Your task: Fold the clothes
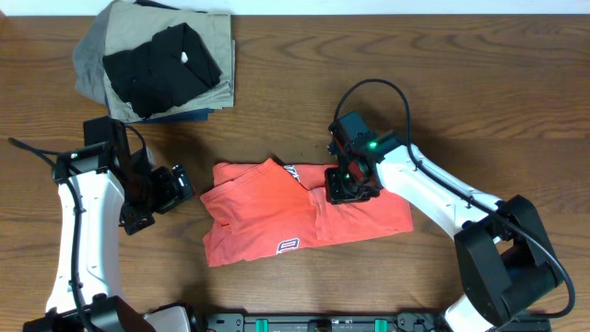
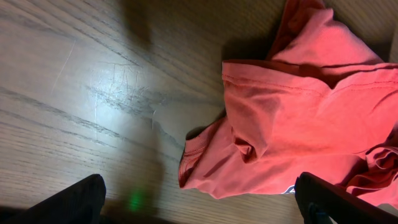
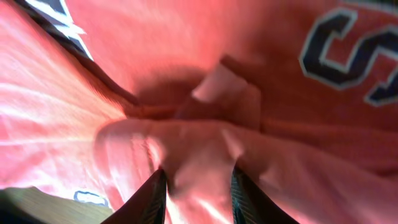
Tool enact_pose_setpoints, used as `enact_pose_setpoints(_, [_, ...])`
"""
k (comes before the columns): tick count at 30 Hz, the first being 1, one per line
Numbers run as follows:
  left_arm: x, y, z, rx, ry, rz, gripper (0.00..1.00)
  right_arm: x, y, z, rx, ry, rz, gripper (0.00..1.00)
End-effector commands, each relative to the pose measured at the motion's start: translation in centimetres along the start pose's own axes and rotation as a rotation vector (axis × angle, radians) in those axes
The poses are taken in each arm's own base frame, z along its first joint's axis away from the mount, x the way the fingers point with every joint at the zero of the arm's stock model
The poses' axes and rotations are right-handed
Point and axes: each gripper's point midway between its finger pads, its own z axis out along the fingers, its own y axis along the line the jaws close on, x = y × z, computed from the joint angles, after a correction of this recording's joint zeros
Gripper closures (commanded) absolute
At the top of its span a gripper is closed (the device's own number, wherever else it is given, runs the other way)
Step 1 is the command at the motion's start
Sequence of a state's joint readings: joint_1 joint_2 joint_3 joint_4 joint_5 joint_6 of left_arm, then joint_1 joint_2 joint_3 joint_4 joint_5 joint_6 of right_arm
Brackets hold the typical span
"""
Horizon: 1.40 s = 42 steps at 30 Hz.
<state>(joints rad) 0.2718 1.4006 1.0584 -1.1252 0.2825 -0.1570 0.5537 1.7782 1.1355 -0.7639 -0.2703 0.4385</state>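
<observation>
Coral-red T-shirt (image 1: 277,217): lies crumpled and partly doubled over on the middle of the desk (image 1: 479,83), long side running across it; fills the right wrist view (image 3: 186,74) and takes up the right half of the left wrist view (image 2: 298,118).
Lettering (image 3: 348,56): dark letters outlined in white, on the cloth beyond the right fingers; seen from overhead only as a small patch at the shirt's upper edge (image 1: 293,172).
Hem logo (image 1: 287,245): small white mark close to the lower edge.
Right jaws: down on the shirt's upper right part, pinching a raised fold of red cloth between two dark fingers (image 3: 149,199).
Right arm (image 1: 433,194): white, reaches in from the lower right corner over the shirt's right end.
Left jaws: spread wide, gripping nothing; fingertips (image 2: 68,202) sit in the two lower corners of the left wrist view, with bare wood (image 2: 93,93) and the shirt's rumpled edge beyond them.
Left arm (image 1: 83,212): white, stands at the left side, its head just beside the shirt's left edge.
Folded pile (image 1: 157,97): upper left of the desk, well apart from the shirt; black garment (image 1: 161,69) on top, khaki (image 1: 217,37) and grey (image 1: 88,55) beneath.
Desk surface: brown wood grain.
</observation>
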Motion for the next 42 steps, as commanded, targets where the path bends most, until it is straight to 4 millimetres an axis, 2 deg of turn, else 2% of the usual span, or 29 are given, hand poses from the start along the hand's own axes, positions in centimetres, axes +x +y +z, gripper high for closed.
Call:
enact_pose_setpoints(1, [0.3,0.0,0.3,-0.002,0.016,0.006,0.02,-0.3,-0.6,1.0,0.001,0.008,0.017,0.67])
enact_pose_setpoints(6, [0.3,0.0,0.3,-0.002,0.017,0.006,0.02,-1.2,-3.5,2.0,0.136,-0.021,0.051,0.67])
enact_pose_setpoints(9, [0.3,0.0,0.3,-0.003,0.017,0.006,0.02,-1.5,-4.5,1.6,0.151,-0.021,0.078,0.76])
enact_pose_setpoints(11, [0.3,0.0,0.3,-0.002,0.018,0.005,0.02,-2.0,-5.2,0.7,0.164,-0.019,0.106,0.82])
enact_pose_setpoints(13, [0.3,0.1,0.3,-0.003,0.018,0.005,0.02,-2.4,-5.7,-1.0,0.174,-0.004,0.139,0.95])
enact_pose_setpoints(14, [0.3,0.0,0.3,-0.002,0.018,0.005,0.02,-2.6,-5.8,-2.1,0.18,0.006,0.158,0.98])
enact_pose_setpoints(16, [0.3,0.1,0.3,-0.003,0.017,0.006,0.02,-3.0,-6.0,-4.6,0.185,0.015,0.173,0.96])
enact_pose_setpoints(21, [0.3,0.1,0.3,-0.003,0.018,0.005,0.02,-4.0,-6.0,-9.7,0.184,0.001,0.141,0.81])
enact_pose_setpoints(22, [0.3,0.1,0.3,-0.003,0.018,0.005,0.02,-4.1,-6.1,-10.3,0.189,-0.005,0.144,0.7])
enact_pose_setpoints(23, [0.3,0.1,0.3,-0.003,0.018,0.005,0.02,-4.2,-6.3,-10.8,0.192,-0.012,0.148,0.4])
enact_pose_setpoints(24, [0.3,0.1,0.3,-0.003,0.018,0.005,0.02,-4.3,-6.4,-11.1,0.195,-0.017,0.147,0.19])
enact_pose_setpoints(25, [0.3,0.1,0.3,-0.003,0.018,0.005,0.02,-4.3,-6.5,-11.1,0.194,-0.018,0.145,0.06])
enact_pose_setpoints(27, [0.3,0.1,0.3,-0.003,0.018,0.005,0.02,-3.8,-6.7,-11.0,0.201,0.005,0.143,0.01])
enact_pose_setpoints(30, [0.3,0.1,0.3,-0.003,0.018,0.005,0.02,-2.4,-7.5,-10.8,0.242,0.057,0.152,0.01])
enact_pose_setpoints(32, [0.3,0.1,0.3,-0.003,0.018,0.005,0.02,-1.6,-7.8,-10.6,0.254,0.085,0.155,0.1])
enact_pose_setpoints(33, [0.3,0.1,0.3,-0.003,0.018,0.005,0.02,-1.2,-7.7,-10.2,0.252,0.101,0.152,0.29])
enact_pose_setpoints(36, [0.3,0.1,0.3,-0.003,0.017,0.006,0.02,-0.3,-6.8,-9.1,0.212,0.139,0.128,0.65])
enact_pose_setpoints(39, [0.3,0.1,0.3,-0.003,0.017,0.006,0.02,1.0,-5.6,-7.6,0.15,0.188,0.059,0.82])
enact_pose_setpoints(42, [0.3,0.1,0.3,-0.003,0.018,0.005,0.02,2.0,-4.6,-5.6,0.082,0.215,0.034,0.89])
